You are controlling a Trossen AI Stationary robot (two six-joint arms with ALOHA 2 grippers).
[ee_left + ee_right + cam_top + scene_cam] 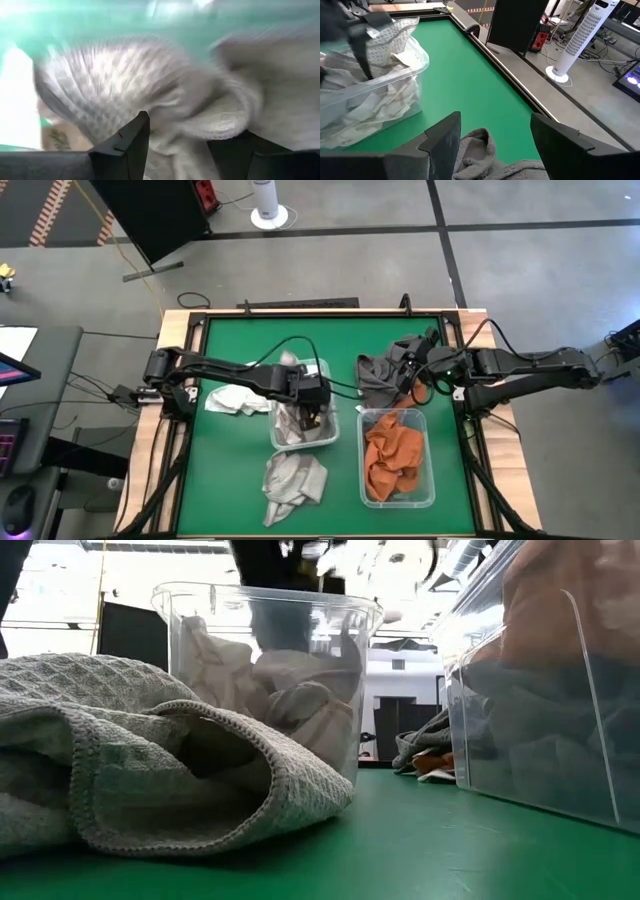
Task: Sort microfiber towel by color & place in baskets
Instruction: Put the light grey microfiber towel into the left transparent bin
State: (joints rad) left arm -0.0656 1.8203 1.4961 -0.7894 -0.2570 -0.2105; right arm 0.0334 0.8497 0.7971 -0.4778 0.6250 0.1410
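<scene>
A white towel [235, 400] is lying on the green table [345, 340] at about nine o'clock. Just right of it, the left gripper [313, 412] is reaching down into the left basket [303, 430], its jaws spread around pale waffle-weave cloth [150, 95]. At six o'clock a grey towel [292, 483] is resting beside that basket. The right basket [397, 458] is holding orange towels [390, 455]. At one o'clock the right gripper [418, 370], jaws released, is hovering over a dark grey towel [385, 375].
</scene>
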